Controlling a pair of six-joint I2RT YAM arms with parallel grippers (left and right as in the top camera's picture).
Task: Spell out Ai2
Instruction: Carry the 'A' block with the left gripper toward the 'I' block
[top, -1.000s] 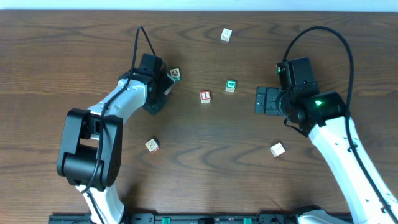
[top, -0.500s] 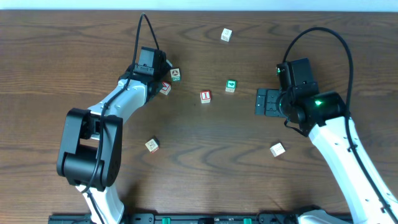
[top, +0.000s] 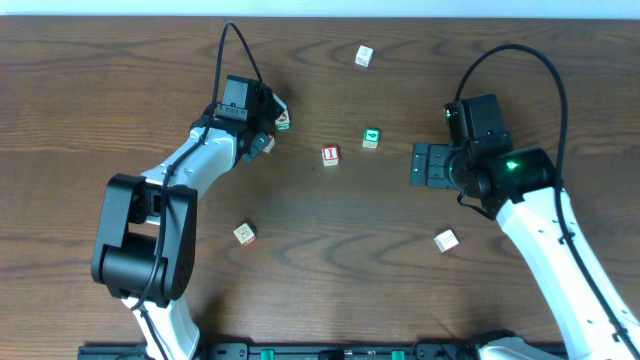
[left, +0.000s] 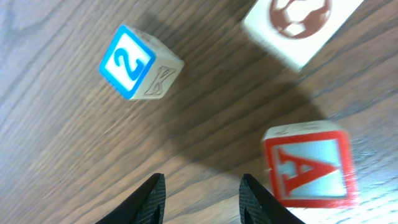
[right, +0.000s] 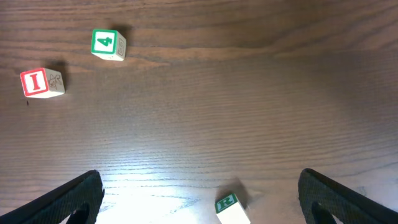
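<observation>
Presently, left gripper (left: 202, 186): fingers apart, only bare wood between them, nothing held; it hangs over the far-left part of the table (top: 80, 60), on the side nearer the middle.
A block (left: 308, 165): red letter face up, lying flat just beside one fingertip (left: 258, 199) of the left gripper and outside the gap; I cannot tell whether they touch.
2 block (left: 138, 62): blue-framed numeral face up, turned cornerwise, on the wood ahead of the left gripper and apart from both fingers; well apart from the A block. From overhead I cannot pick it out.
Soccer-ball block (top: 283, 120): just beside the left gripper on the side toward the right edge, a little farther toward the far edge than the A block.
I block (top: 330, 155): red, alone near the middle of the table, slightly toward the far edge, between the two grippers and touching neither.
4 block (top: 371, 138): green, near the I block, on its side toward the far-right corner.
Right gripper (right: 200, 183): fingers spread wide, holding nothing; it sits right of the table's middle, with the I block off to its left.
R block (right: 229, 208): green letter, low in the right wrist view, seen between the two fingers and touching neither.
White block (top: 364, 55): close to the far edge, about midway along it; its face is too small to read.
</observation>
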